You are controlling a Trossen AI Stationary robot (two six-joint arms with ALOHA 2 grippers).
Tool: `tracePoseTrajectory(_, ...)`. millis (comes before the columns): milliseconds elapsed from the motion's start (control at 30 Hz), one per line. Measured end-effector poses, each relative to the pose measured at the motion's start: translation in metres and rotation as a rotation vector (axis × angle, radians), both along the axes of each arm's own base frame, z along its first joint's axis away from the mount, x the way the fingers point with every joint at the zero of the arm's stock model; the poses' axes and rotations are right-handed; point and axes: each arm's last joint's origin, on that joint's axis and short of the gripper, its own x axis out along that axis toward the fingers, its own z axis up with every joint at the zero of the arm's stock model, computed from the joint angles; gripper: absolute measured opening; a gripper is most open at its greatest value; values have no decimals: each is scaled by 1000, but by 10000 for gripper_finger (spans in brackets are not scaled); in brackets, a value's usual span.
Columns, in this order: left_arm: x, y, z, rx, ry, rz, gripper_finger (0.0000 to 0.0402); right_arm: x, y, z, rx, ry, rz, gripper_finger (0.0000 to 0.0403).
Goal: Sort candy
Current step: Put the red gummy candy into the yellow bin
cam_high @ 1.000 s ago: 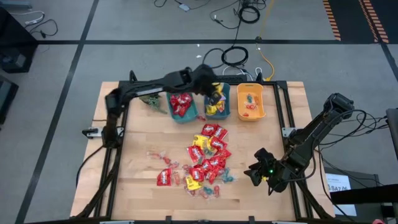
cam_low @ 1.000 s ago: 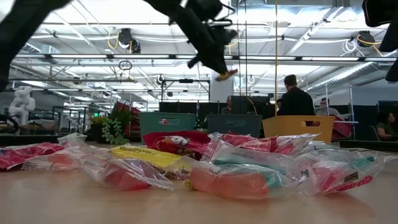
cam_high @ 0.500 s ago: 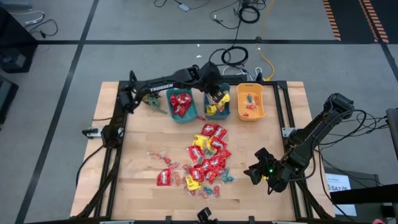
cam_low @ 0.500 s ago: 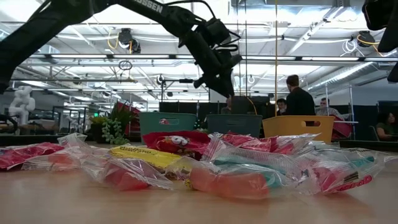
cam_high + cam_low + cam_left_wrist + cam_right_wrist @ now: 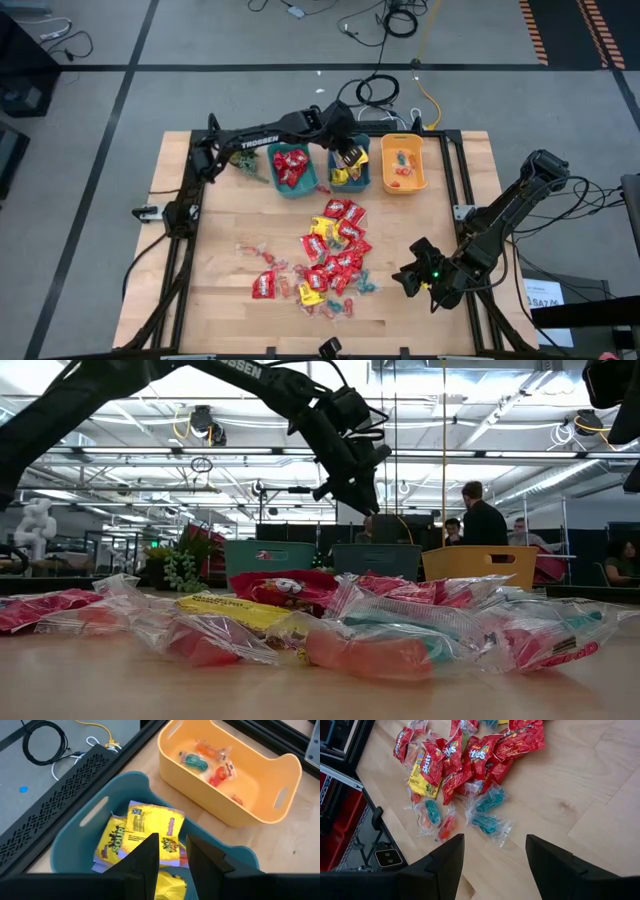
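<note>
Our left end effector point(image 5: 172, 857) has just spread above the blue plastic bin point(image 5: 351, 165) — yellow sour packet point(image 5: 150, 827) delivered — right end effector point(image 5: 492, 865) waits spread.

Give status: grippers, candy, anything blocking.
Left gripper open, empty, over the blue bin of yellow packets. Right gripper open, waiting by the table's right edge. Candy pile still unsorted mid-table. Nothing blocking.

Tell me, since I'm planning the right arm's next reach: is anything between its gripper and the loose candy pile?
Nothing visible. The right gripper hangs open at the table's right side, and only bare wood lies between it and the candy pile. The left gripper is far off, over the blue bin.
</note>
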Motion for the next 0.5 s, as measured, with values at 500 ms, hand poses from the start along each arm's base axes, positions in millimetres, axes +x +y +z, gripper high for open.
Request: tracePoseTrajectory(500, -22, -28, 38, -68, 26, -190, 107, 0, 0, 0, -108, 5, 116, 203)
